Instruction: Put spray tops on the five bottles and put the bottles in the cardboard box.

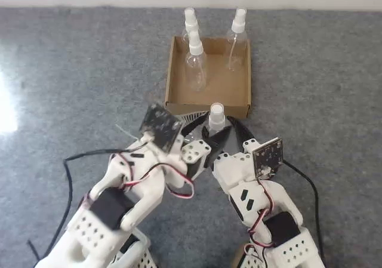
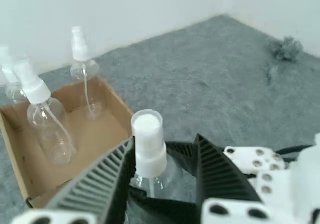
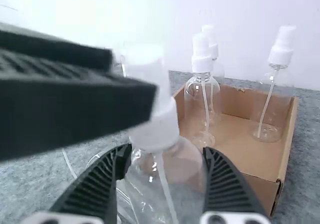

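Grey carpet point(image 1: 71, 71) covers the table, and the cardboard box point(image 1: 209, 108) sits in the middle of it. 3 finished bottles point(image 1: 196, 65) stand upright inside the box, each with a white sprayer on. A 4th bottle point(image 1: 216, 120) stands just in front of the box's near wall, between the 2 arms.

The right gripper point(image 3: 166, 153) has its jaws pressed on the round body of the 4th bottle, 1 on each side. The left gripper point(image 2: 165, 141) is higher up, around the spray top point(image 2: 148, 139). Its jaws are apart. 1 touches the top, and the other has a gap next to it.

The top sits on the neck, but I can't tell if it is screwed tight. That is my worry. If it is loose, it could sit crooked or pop off when the bottle gets lifted. If the left gripper pushes from 1 side only, the bottle could twist in the right jaws and tip over. The bottle looks thin and slippery, so a hard squeeze might dent it. The box wall is also very close. A low lift could bump it, shove the box and knock over the 3 finished bottles.
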{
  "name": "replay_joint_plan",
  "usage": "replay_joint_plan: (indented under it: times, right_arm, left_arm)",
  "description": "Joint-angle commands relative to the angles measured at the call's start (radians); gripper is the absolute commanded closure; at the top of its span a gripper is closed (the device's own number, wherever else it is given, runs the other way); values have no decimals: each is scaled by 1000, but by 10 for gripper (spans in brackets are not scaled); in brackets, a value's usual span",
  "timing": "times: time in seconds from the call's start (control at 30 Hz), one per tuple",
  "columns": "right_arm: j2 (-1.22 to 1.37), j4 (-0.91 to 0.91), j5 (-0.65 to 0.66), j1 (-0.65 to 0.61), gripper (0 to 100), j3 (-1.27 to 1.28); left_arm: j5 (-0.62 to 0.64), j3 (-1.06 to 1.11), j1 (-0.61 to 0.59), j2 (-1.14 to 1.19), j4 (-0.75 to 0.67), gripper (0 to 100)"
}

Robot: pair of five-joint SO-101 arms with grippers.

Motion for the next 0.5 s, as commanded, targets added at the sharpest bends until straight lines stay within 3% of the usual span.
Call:
replay_joint_plan:
  times: [0.0,0.47]
  right_arm:
    - [-2,1,-11,16,909,18]
    - [-2,1,-12,18,909,20]
  left_arm:
    - [-11,-58,-3,-123,54,825]
    - [-8,-53,-244,-249,91,825]
